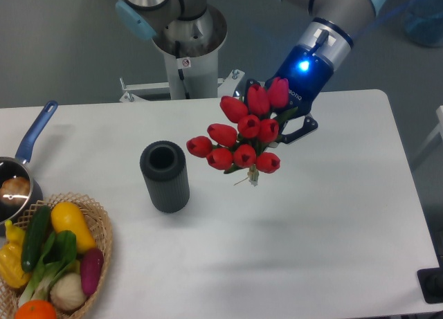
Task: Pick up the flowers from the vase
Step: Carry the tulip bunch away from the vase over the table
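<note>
The flowers (242,135), a bunch of red tulip buds with a little green at the base, hang clear of the desk (332,215), up and to the right of the vase (165,176) and apart from it. Your jaws sit behind the bunch, and the blooms cover most of them; you can make out dark finger parts at the right edge of the bunch, near the gripper (280,122). The bunch is carried there with nothing else supporting it, so the jaws read as closed on the flowers, though the contact itself is hidden from this view. A short stub of stems (253,175) points down below the buds, above the desk surface and not touching it.

Behind the gripper, note the wrist housing with a lit blue lamp (303,66), and the arm running up to the top right.

The vase stands upright on the desk, dark and ribbed, its round mouth open and unoccupied.

At the left edge you have a blue-handled saucepan (17,177). Just below it sits a wicker basket (104,225) holding vegetables (48,260) in yellow, green, purple, white and orange.

The robot base column (187,42) stands behind the desk's far edge.
</note>
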`<state>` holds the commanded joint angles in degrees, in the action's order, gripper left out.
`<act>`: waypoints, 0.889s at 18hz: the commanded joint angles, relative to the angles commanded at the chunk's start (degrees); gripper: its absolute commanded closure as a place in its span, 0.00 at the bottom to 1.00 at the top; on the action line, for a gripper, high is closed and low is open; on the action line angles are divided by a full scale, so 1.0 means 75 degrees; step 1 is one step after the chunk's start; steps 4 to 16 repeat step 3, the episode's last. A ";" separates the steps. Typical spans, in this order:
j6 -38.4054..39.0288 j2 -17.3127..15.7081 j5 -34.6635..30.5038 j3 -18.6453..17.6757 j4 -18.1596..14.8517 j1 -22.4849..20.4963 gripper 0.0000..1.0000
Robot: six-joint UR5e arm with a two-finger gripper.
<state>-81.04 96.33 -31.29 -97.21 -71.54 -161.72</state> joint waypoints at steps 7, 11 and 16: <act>0.0000 -0.0012 0.0000 -0.0024 0.0012 -0.0023 0.63; 0.0000 -0.0012 0.0000 -0.0024 0.0012 -0.0023 0.63; 0.0000 -0.0012 0.0000 -0.0024 0.0012 -0.0023 0.63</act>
